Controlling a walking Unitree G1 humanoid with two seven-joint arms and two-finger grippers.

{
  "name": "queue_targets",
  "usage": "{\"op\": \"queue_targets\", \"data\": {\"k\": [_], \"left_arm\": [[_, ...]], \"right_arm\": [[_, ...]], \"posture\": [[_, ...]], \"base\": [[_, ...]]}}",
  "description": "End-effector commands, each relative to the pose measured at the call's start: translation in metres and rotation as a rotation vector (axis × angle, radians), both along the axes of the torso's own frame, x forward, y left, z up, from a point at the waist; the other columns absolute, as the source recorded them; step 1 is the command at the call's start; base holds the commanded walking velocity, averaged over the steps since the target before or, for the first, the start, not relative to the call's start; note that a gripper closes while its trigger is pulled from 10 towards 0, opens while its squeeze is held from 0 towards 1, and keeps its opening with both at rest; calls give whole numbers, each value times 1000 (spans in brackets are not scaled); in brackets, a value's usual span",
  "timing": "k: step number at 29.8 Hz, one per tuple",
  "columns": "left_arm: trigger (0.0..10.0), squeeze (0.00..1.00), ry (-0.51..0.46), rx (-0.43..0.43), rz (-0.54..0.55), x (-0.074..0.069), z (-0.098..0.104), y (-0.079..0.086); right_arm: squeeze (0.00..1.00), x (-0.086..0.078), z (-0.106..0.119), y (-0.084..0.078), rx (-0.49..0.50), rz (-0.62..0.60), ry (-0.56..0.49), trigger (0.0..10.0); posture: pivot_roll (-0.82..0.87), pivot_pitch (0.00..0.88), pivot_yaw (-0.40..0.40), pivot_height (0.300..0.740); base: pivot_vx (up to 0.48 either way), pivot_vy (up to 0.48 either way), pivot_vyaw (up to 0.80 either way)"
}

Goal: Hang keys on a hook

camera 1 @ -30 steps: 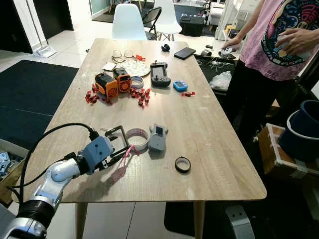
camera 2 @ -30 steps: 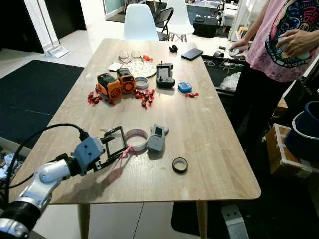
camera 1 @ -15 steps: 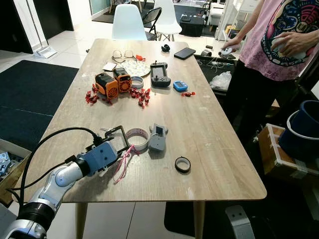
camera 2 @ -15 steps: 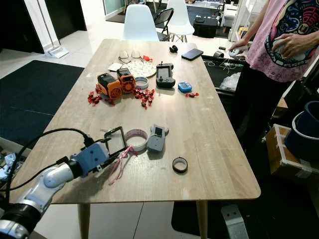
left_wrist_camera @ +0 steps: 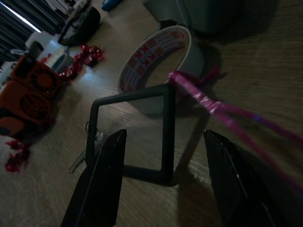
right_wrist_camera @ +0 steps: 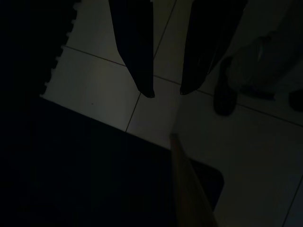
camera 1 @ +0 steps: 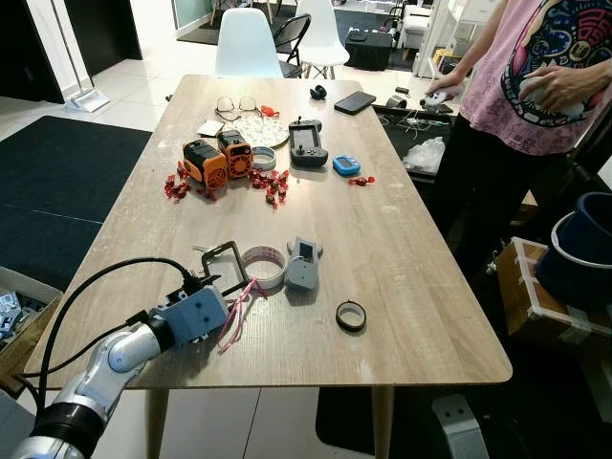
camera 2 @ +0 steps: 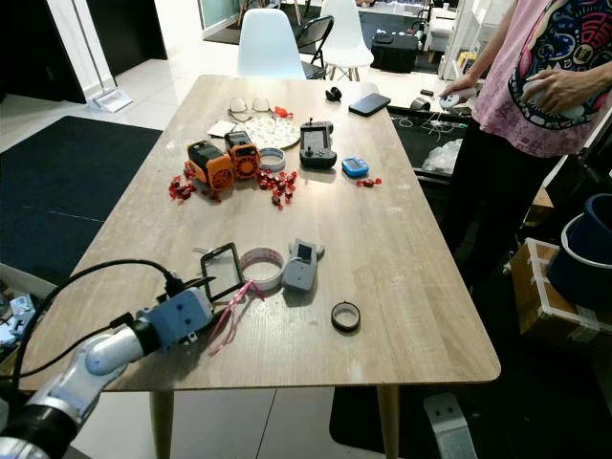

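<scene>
A black square frame (camera 1: 228,266) stands tilted up on the wooden table (camera 1: 402,249), with small keys (camera 1: 199,251) at its far left corner and a pink ribbon (camera 1: 237,304) trailing from its near right corner. My left gripper (camera 1: 218,290) is low over the table just in front of the frame, open. In the left wrist view the black frame (left_wrist_camera: 165,118), the keys (left_wrist_camera: 87,146) and the pink ribbon (left_wrist_camera: 222,111) lie between and ahead of the spread fingers (left_wrist_camera: 102,189). My right gripper (right_wrist_camera: 166,93) hangs idle over floor tiles, its fingers slightly apart.
A roll of white tape (camera 1: 265,266) touches the frame's right side, with a grey device (camera 1: 302,264) and a black ring (camera 1: 351,316) further right. Orange gadgets (camera 1: 216,159), red clips and a controller (camera 1: 307,143) lie mid-table. A person (camera 1: 535,86) stands at the table's right side.
My left arm has sunk lower and drawn back a little toward the table's near edge. The frame, keys and ribbon stay in place. The person's hands have shifted slightly.
</scene>
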State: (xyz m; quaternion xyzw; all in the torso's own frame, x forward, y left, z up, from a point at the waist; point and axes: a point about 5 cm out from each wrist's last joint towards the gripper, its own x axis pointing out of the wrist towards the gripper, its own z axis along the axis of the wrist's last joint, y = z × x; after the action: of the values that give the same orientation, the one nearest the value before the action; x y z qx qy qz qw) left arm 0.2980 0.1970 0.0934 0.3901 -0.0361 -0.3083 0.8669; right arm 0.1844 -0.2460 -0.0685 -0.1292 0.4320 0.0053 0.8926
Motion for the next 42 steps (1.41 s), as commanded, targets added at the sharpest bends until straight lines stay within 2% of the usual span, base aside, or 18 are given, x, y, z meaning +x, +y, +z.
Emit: {"op": "queue_targets", "data": {"k": [1,9,11,12,19,24,30,31,42], "left_arm": [[10000,0,21,11,-12,-4,-10,-9],[10000,0,-22,-3,36,-1,-11,-22],[10000,0,-46,-6,71,0,-12,-26],[10000,0,-72,-17,125,3,-12,-28],[10000,0,-101,-18,197,9,-11,-28],[10000,0,-178,44,315,19,-5,-19],[10000,0,-209,56,366,21,-2,-11],[0,0,-216,45,370,20,-1,-10],[0,0,-229,18,345,17,1,-16]], "right_arm": [[0,-4,-2,0,-2,0,10,10000],[0,-4,-2,0,-4,-1,8,10000],[0,-4,-2,0,-5,-2,7,10000],[0,-4,-2,0,-6,-3,7,10000],[0,-4,-2,0,-6,-2,7,10000],[0,-3,-2,0,-6,-1,5,10000],[0,-3,-2,0,-7,-3,5,10000],[0,-4,-2,0,-8,-4,6,10000],[0,-4,-3,2,-4,0,9,10000]], "posture": [[42,82,-54,740],[40,76,-51,740],[40,74,-51,740],[40,72,-51,740],[39,76,-52,740],[37,80,-52,740],[39,82,-52,740],[39,82,-52,740],[44,85,-53,740]], "base": [[0,0,0],[0,0,0],[0,0,0],[0,0,0],[0,0,0],[0,0,0],[0,0,0],[0,0,0],[0,0,0]]}}
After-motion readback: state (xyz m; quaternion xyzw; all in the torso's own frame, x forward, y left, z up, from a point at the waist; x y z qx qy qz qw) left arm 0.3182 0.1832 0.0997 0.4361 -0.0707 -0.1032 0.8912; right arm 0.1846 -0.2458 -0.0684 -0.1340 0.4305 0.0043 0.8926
